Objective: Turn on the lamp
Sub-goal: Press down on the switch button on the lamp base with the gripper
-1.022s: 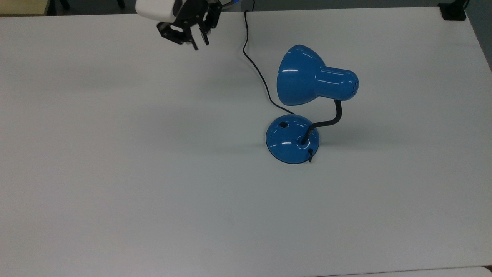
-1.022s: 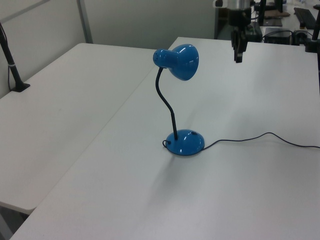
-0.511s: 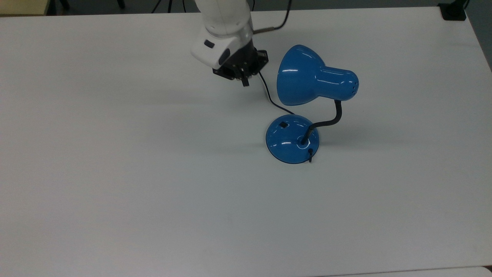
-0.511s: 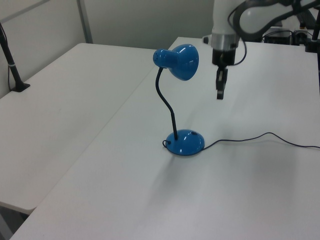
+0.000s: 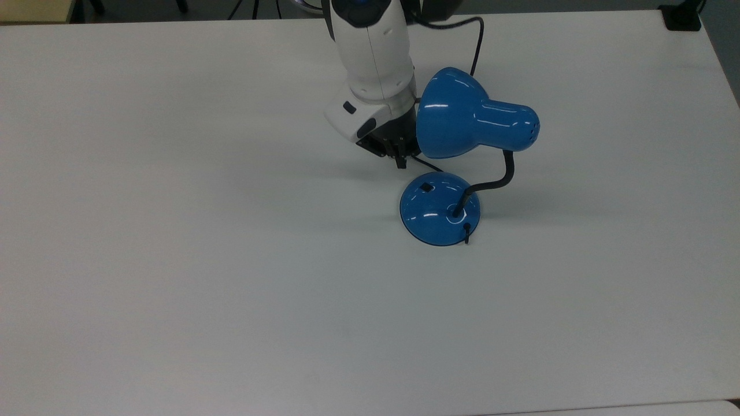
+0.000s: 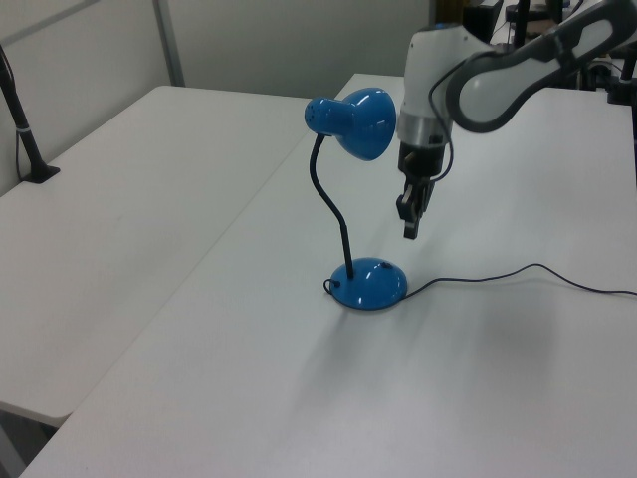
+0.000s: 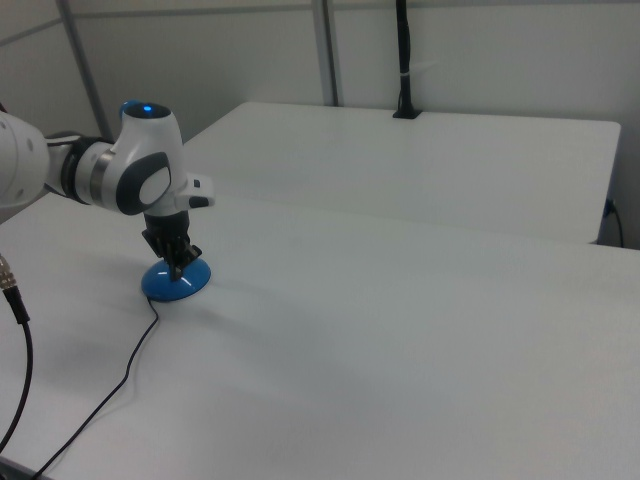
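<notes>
Fingers look pressed together, holding nothing; gripper [image 5: 400, 163] points down, just up-left of the lamp [image 5: 440, 209] base in the top view, above the table [image 5: 173, 260]. Switch [image 5: 426, 187] untouched, shade shows no glow: approach only, press remains. In the right view the arm hides shade and neck.

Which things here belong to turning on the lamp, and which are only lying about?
For the job:
lamp
switch on its base
cord
gripper

Only about:
black clamp at the table's corner
black post on the far table
</notes>
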